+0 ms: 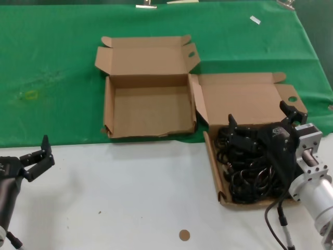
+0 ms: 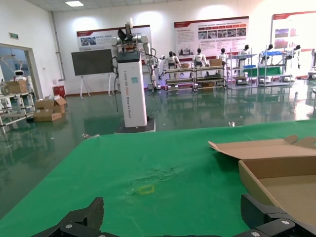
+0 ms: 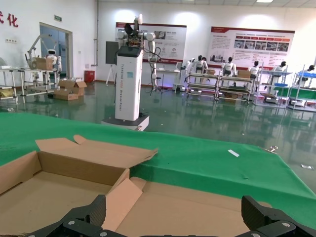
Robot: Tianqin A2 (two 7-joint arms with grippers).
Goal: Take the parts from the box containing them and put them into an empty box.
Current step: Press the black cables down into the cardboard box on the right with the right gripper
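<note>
The empty box [image 1: 148,107] lies open on the green cloth, with a ragged low front edge and an oval hole in its lid flap. The box containing the parts [image 1: 250,101] lies open to its right, with a round flap hole; it holds a tangle of black parts [image 1: 250,166]. My right gripper [image 1: 260,117] is open and empty just above the parts, at the back of that box. In the right wrist view my right gripper [image 3: 175,213] faces that box's lid [image 3: 197,207], with the empty box [image 3: 54,185] beside it. My left gripper [image 1: 46,154] is open and empty at the near left; the left wrist view [image 2: 173,217] shows the same.
The near half of the table [image 1: 130,198] is white; the far half is covered by the green cloth [image 1: 52,67]. A small brown disc [image 1: 184,235] lies near the front edge. A white tag [image 1: 254,20] lies at the far right of the cloth.
</note>
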